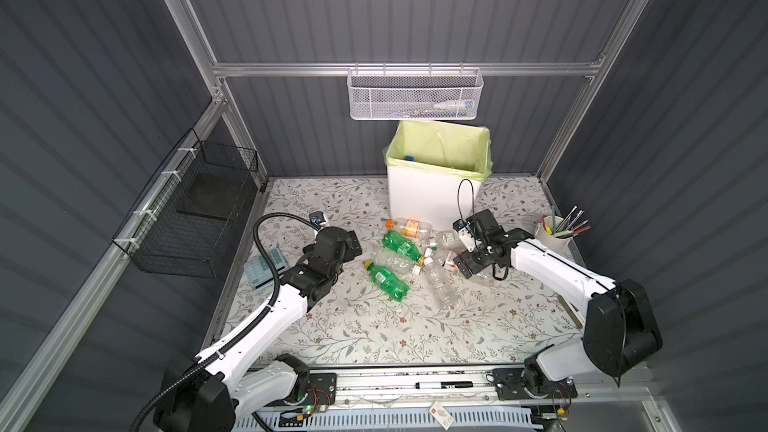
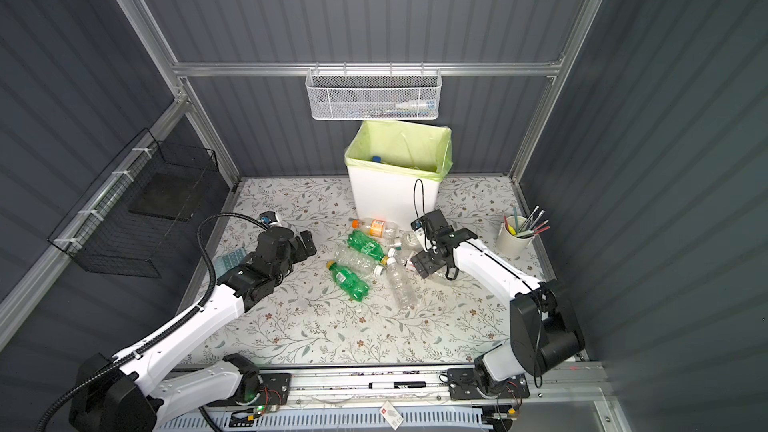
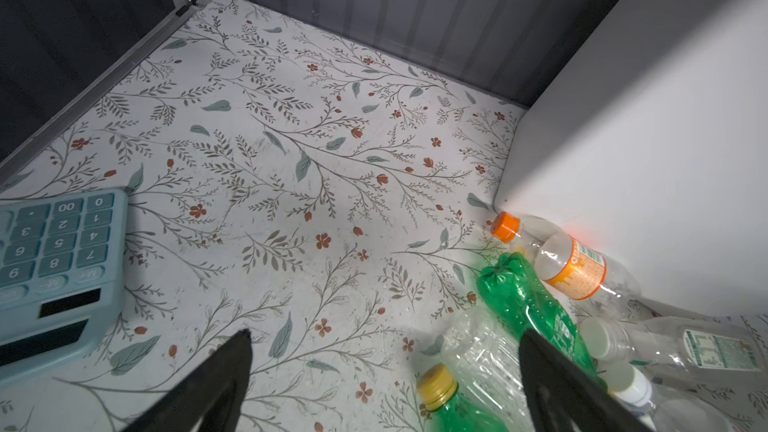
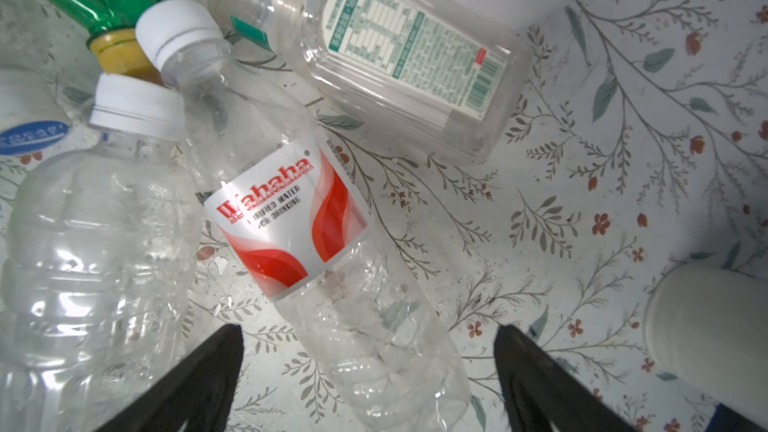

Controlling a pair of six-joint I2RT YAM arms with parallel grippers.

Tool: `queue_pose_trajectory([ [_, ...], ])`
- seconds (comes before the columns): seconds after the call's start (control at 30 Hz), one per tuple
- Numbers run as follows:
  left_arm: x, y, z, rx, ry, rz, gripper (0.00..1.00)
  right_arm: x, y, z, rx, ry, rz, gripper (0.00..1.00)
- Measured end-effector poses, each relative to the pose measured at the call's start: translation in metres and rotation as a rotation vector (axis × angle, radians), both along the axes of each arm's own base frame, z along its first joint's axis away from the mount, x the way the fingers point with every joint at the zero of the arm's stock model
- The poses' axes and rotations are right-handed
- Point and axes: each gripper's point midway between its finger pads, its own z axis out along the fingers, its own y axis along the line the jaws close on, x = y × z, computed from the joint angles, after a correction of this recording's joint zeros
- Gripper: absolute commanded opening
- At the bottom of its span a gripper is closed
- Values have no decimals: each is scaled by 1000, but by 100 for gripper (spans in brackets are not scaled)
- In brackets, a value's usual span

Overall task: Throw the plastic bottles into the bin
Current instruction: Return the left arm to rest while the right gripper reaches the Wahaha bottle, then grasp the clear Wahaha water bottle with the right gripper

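bottles (image 1: 401, 246) before bin (image 1: 424, 201), cup (image 1: 548, 239) right

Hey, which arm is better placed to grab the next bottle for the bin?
The right. The right gripper has its jaws open astride the red-labelled bottle, lying flat directly below. The left gripper, also open, is over bare table, with bottles only by one jaw.

The Wahaha bottle (image 4: 361, 322) is glossy, crinkled clear plastic with a shiny label (image 4: 286, 218). The bin (image 1: 419, 199) is smooth white plastic, its bag (image 1: 440, 143) thin film. The bench (image 1: 374, 334) looks matt.
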Motion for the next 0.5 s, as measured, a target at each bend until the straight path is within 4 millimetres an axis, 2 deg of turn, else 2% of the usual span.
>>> queue_pose_trajectory([
  [0.27, -4, 3, -8, 3, 22, 6, 100, 2, 16, -21, 5, 102, 92, 90],
  [0.5, -8, 6, -13, 10, 34, 8, 100, -5, 17, -41, -23, 182, 120, 84],
])
